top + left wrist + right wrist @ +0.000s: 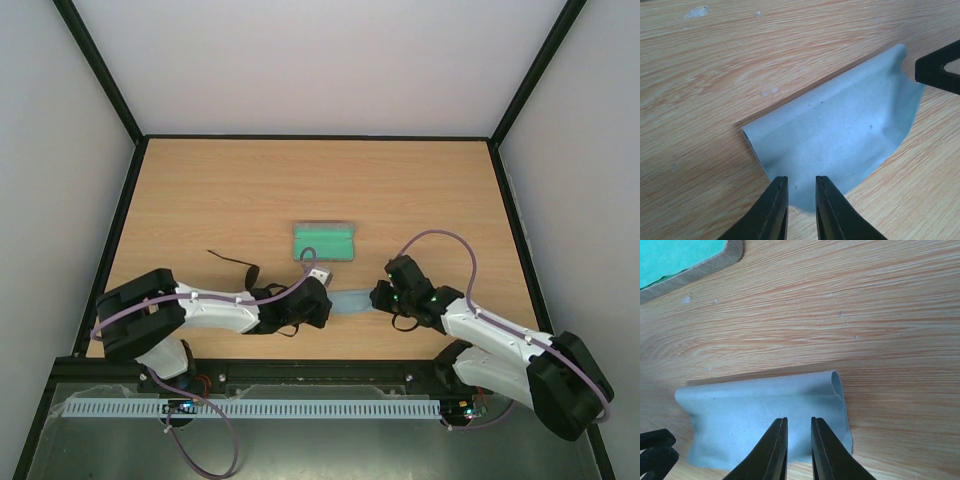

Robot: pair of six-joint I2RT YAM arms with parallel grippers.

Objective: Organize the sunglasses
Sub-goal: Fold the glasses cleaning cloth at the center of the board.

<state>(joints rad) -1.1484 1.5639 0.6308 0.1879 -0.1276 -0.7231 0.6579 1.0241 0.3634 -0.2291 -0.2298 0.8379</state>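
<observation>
The sunglasses (238, 264) lie on the table left of centre, partly hidden behind my left arm; one thin dark temple arm sticks out to the left. A light blue cloth (354, 302) lies folded over between my two grippers. My left gripper (328, 300) is at its left end. In the left wrist view the gripper (800, 179) has its jaws a narrow gap apart over the cloth (840, 135), holding nothing. My right gripper (378, 297) is at the cloth's right end. In the right wrist view it (798, 420) stands narrowly open above the cloth (755, 410).
The grey case (323, 241) lies open just behind the cloth, its green lining up; its corner shows in the right wrist view (700, 267). Black frame rails edge the table. The right fingertip (939, 70) shows in the left wrist view.
</observation>
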